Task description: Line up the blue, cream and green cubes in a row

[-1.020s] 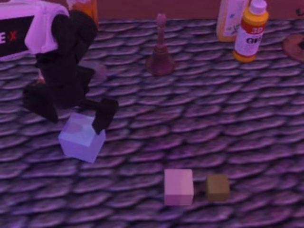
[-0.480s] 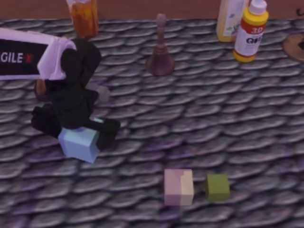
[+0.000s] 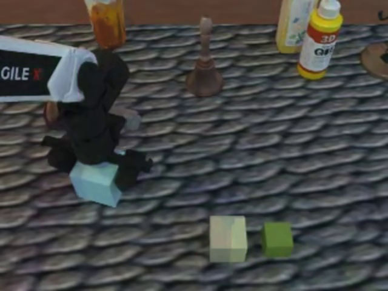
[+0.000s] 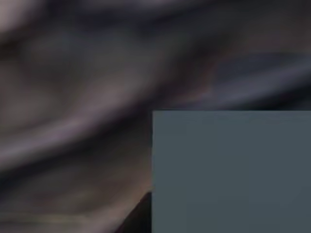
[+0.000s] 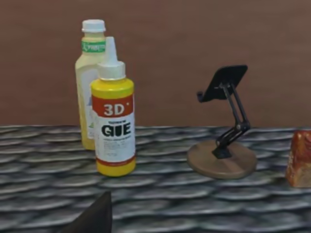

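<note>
The pale blue cube [image 3: 96, 183] lies at the table's left, and my left gripper [image 3: 97, 168] is lowered over it. One dark finger [image 3: 132, 171] presses its right side and the other its left, so the gripper is shut on it. In the left wrist view the blue cube [image 4: 228, 170] fills the lower right of the frame, with a fingertip [image 4: 141, 218] against its edge. The cream cube [image 3: 228, 239] and the smaller green cube [image 3: 277, 239] sit side by side near the front, a small gap between them. My right gripper is out of the top view; one fingertip [image 5: 99, 216] shows, holding nothing.
Along the back stand an orange bottle [image 3: 107, 21], a brown bell [image 3: 204, 63], a pale yellow bottle [image 3: 294, 24] and a yellow glue bottle [image 3: 319, 39]. A phone stand [image 5: 226, 121] on a round wooden base sits at the back right.
My left gripper has come down from above the blue cube to straddle it, and its fingers have closed in on the sides. The cube shifted slightly left. The cream and green cubes stayed put.
</note>
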`<state>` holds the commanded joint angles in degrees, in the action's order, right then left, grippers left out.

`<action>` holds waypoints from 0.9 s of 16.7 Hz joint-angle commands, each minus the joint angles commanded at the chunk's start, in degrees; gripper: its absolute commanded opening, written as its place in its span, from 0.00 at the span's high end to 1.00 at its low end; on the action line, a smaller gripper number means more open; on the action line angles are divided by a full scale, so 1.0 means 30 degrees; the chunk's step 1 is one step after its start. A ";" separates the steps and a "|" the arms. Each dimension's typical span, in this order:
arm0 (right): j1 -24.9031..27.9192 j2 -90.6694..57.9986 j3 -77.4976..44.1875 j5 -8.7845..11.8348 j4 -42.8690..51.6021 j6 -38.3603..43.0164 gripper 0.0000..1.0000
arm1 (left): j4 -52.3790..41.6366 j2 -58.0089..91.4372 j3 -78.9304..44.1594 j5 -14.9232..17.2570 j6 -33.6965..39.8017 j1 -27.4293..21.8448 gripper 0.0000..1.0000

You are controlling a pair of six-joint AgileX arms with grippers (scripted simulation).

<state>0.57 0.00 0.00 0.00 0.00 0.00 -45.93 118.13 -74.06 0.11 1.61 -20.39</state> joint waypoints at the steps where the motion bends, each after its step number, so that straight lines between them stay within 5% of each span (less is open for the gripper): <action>1: 0.0000 0.0000 0.0000 0.0000 0.0000 0.0000 0.00 | 0.0000 0.0000 0.0000 0.0000 0.0000 0.0000 0.60; 6: 0.0000 0.0000 0.0000 0.0000 0.0000 0.0000 0.00 | 0.0000 0.0000 0.0000 0.0000 0.0000 0.0000 0.98; 15: 0.0000 0.0000 0.0000 0.0000 0.0000 0.0000 0.00 | -0.0053 -0.0153 -0.0031 -0.0004 -0.0024 0.0005 1.00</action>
<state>0.57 0.00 0.00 0.00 0.00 0.00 -46.09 117.67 -74.15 0.10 1.54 -20.38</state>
